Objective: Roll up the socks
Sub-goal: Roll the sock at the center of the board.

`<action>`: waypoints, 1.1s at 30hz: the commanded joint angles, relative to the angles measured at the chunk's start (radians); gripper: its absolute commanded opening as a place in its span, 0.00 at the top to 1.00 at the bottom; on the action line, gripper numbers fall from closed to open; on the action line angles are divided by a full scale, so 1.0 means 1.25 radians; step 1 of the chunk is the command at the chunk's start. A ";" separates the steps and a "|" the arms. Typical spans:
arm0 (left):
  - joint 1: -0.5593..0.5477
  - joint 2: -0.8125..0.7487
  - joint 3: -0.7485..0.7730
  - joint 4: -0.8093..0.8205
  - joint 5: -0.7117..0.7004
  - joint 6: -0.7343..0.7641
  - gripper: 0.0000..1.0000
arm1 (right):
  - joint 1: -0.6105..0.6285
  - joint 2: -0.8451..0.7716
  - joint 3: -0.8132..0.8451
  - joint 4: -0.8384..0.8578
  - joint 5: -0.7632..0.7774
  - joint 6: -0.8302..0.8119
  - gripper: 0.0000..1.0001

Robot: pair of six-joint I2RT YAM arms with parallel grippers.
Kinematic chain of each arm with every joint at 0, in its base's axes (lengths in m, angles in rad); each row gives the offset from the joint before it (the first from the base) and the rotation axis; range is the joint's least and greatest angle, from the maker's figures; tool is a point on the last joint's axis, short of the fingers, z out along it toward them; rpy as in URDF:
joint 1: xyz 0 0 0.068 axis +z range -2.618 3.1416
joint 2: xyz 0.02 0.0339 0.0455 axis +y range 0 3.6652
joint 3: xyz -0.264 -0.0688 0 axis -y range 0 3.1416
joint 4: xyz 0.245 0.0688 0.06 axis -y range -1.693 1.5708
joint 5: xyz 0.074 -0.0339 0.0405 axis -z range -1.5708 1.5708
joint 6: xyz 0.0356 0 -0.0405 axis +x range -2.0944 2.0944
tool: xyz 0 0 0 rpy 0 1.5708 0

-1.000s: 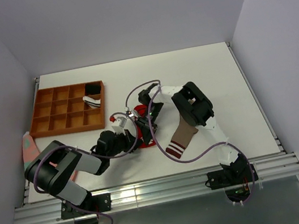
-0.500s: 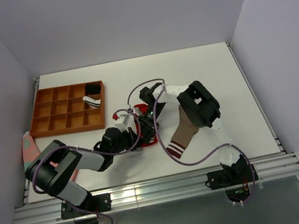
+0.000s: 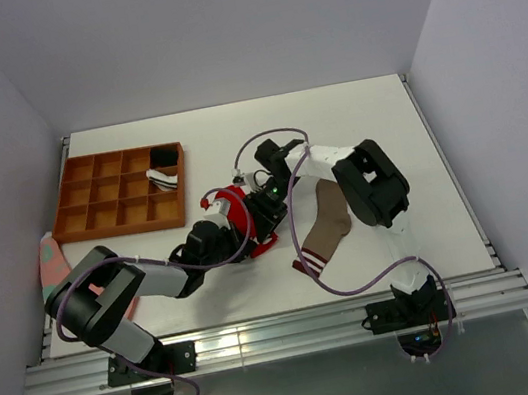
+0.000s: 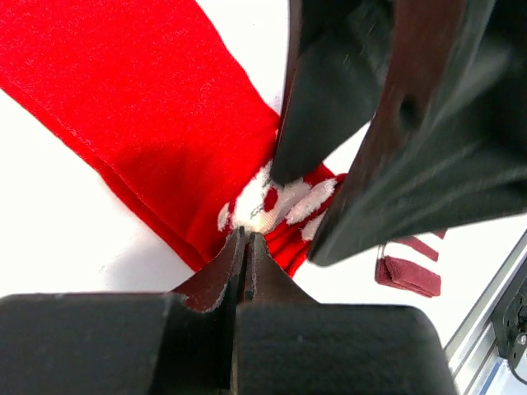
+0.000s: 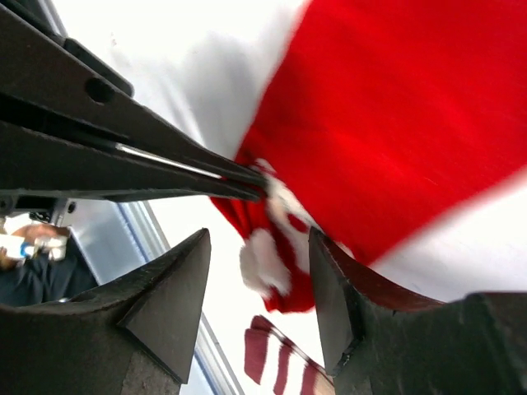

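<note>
Where one white desk (image 3: 361, 110) carries the work, two arms stand at its near edge. The left arm (image 3: 147, 283) reaches right and low across the surface. The right arm (image 3: 374, 189) bends up and back toward the left. Both end near the desk's middle.

One orange-brown tray (image 3: 122, 227) lies at the far left, divided into twelve compartments, four across and three deep. Two are occupied: a black item (image 3: 165, 155) in the far right compartment and a white-and-black item (image 3: 161, 178) in the one just nearer. One pink-and-teal cloth (image 3: 49, 260) lies at the desk's left edge.

Socks counted: two. The tan sock (image 3: 328, 227) lies flat right of centre, its one maroon-and-white striped cuff (image 3: 308, 264) toward the near edge, with neither pincer on it. The red sock (image 3: 237, 209) lies just left of it, between the two arm ends and partly hidden by them in the overhead view.

Left pincer (image 4: 244, 247): fingers pressed together, clamped on the red sock's edge beside its one white patch (image 4: 272, 202). Right pincer (image 5: 259, 239): fingers apart, set either side of that same patched end. Whether they touch the fabric cannot be determined.
</note>
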 commanded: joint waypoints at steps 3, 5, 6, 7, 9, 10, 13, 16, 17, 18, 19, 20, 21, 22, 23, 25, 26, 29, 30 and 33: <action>-0.008 0.023 0.004 -0.088 -0.025 -0.014 1.00 | -0.053 -0.069 -0.038 0.091 0.083 0.013 0.40; -0.006 0.026 0.007 -0.101 -0.024 -0.014 1.00 | -0.062 -0.085 -0.059 0.102 0.089 0.013 0.40; -0.006 0.027 0.009 -0.105 -0.020 -0.015 1.00 | -0.069 -0.106 -0.067 0.117 0.094 0.013 0.40; -0.006 0.029 0.010 -0.110 -0.016 -0.017 1.00 | -0.073 -0.117 -0.077 0.125 0.098 0.012 0.40; -0.006 0.032 0.014 -0.121 -0.004 -0.020 1.00 | -0.077 -0.153 -0.107 0.146 0.112 0.007 0.40; -0.005 0.036 0.017 -0.123 0.012 -0.020 1.00 | -0.084 -0.166 -0.115 0.151 0.117 -0.005 0.40; -0.004 0.045 0.024 -0.147 0.028 -0.021 1.00 | -0.102 -0.226 -0.180 0.183 0.137 -0.033 0.40; 0.001 0.053 0.032 -0.172 0.049 -0.021 1.00 | -0.112 -0.299 -0.256 0.232 0.180 -0.082 0.41; 0.002 0.053 0.034 -0.189 0.066 -0.022 1.00 | -0.112 -0.345 -0.283 0.276 0.207 -0.096 0.42; 0.005 0.052 0.035 -0.195 0.074 -0.022 1.00 | -0.112 -0.366 -0.308 0.297 0.214 -0.119 0.43; 0.012 0.046 0.035 -0.199 0.083 -0.023 1.00 | -0.111 -0.385 -0.350 0.313 0.219 -0.133 0.43; 0.016 0.042 0.036 -0.208 0.098 -0.025 1.00 | -0.111 -0.403 -0.368 0.329 0.216 -0.150 0.46; 0.019 0.037 0.036 -0.223 0.105 -0.027 1.00 | -0.111 -0.432 -0.386 0.336 0.206 -0.180 0.46; 0.027 0.028 0.037 -0.233 0.112 -0.027 1.00 | -0.108 -0.444 -0.402 0.342 0.199 -0.194 0.46; 0.029 0.024 0.039 -0.241 0.117 -0.026 1.00 | -0.107 -0.457 -0.432 0.346 0.194 -0.211 0.47; 0.032 0.015 0.045 -0.272 0.135 -0.020 1.00 | -0.092 -0.489 -0.459 0.358 0.197 -0.258 0.47; 0.033 0.013 0.051 -0.278 0.143 -0.016 1.00 | -0.084 -0.508 -0.486 0.369 0.200 -0.275 0.47; 0.034 0.008 0.060 -0.307 0.162 -0.012 1.00 | -0.021 -0.536 -0.546 0.407 0.258 -0.336 0.46; 0.037 0.008 0.062 -0.312 0.168 -0.010 1.00 | 0.012 -0.557 -0.559 0.417 0.274 -0.354 0.45; 0.043 0.014 0.071 -0.326 0.190 -0.009 1.00 | 0.050 -0.571 -0.578 0.417 0.299 -0.374 0.45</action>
